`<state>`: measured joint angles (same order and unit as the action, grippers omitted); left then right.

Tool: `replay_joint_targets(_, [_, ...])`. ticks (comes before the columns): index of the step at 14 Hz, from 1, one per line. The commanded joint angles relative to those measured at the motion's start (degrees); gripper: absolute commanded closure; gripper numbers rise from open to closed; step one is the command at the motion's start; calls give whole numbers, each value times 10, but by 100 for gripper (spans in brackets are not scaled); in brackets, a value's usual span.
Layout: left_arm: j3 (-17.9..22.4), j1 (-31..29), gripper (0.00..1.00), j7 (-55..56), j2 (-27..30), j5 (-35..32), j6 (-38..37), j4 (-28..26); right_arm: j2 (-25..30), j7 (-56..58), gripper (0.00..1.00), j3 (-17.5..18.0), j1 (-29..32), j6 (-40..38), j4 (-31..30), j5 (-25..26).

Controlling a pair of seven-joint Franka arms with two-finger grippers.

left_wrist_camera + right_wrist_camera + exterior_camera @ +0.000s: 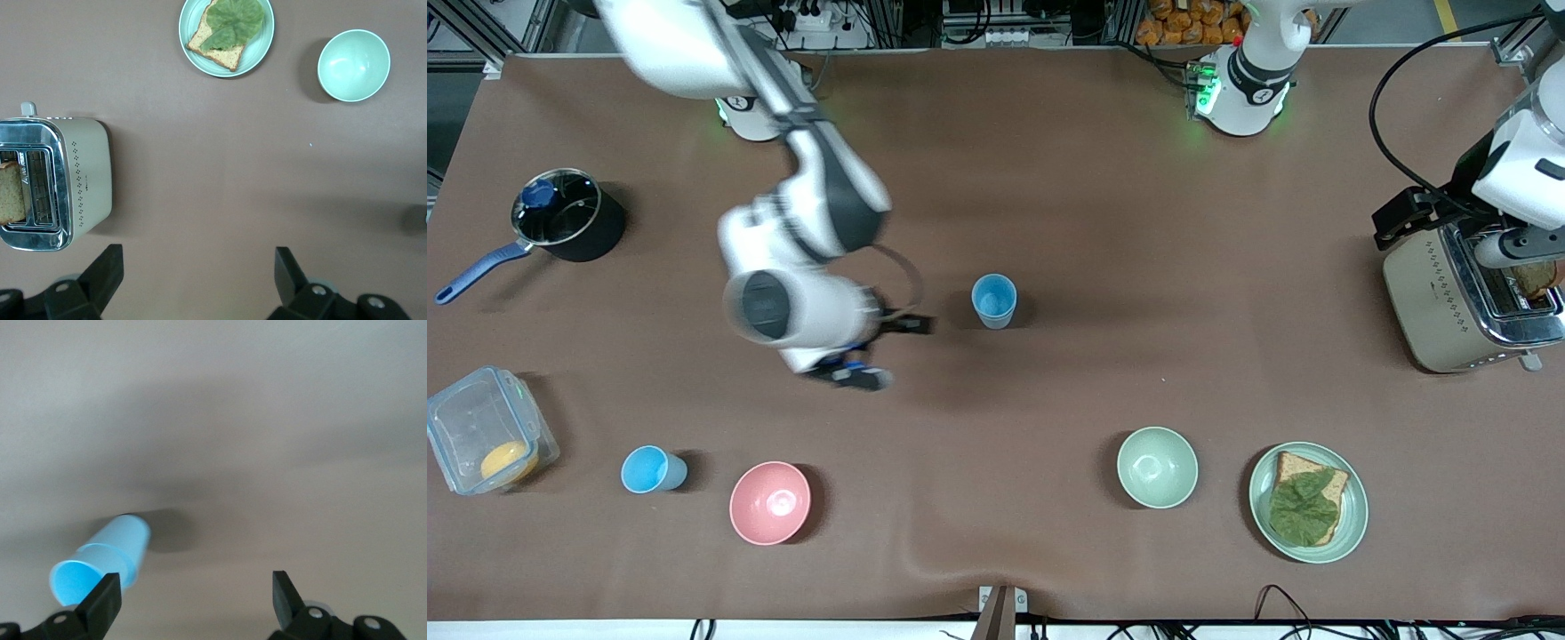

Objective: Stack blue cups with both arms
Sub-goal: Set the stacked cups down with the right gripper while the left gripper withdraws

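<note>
One blue cup stands upright near the middle of the table. A second blue cup stands near the front camera's edge, between a clear box and a pink bowl. My right gripper is open and empty, well above the table beside the middle cup, toward the right arm's end. In the right wrist view a blue cup shows just past one fingertip of the right gripper, outside the jaws. My left gripper is open and empty, high over bare table beside the toaster.
A toaster with bread stands at the left arm's end. A pale green bowl, a plate with bread and lettuce, a pink bowl, a clear box and a black pot lie around.
</note>
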<state>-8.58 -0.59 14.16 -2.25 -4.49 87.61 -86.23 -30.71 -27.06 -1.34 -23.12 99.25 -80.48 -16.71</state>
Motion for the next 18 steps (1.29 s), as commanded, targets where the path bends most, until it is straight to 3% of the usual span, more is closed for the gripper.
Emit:
replay_joint_targets(1, [7,8,0,-13,-2,7,-12,12,57,96,0,12,72,-64,-16,42])
replay_joint_targets(5, [7,9,0,-11,-6,7,-12,13,152,183,0,12,126,-135,-46,126])
replay_joint_targets(10, [7,12,0,-14,-1,7,-11,13,281,286,0,12,203,-133,-121,136])
replay_joint_targets(14, [7,12,0,-16,0,7,-12,8,323,285,0,-3,224,-132,-136,138])
replay_joint_targets(18, [1,10,0,-15,0,15,-21,7,330,236,0,-9,222,-136,-139,138])
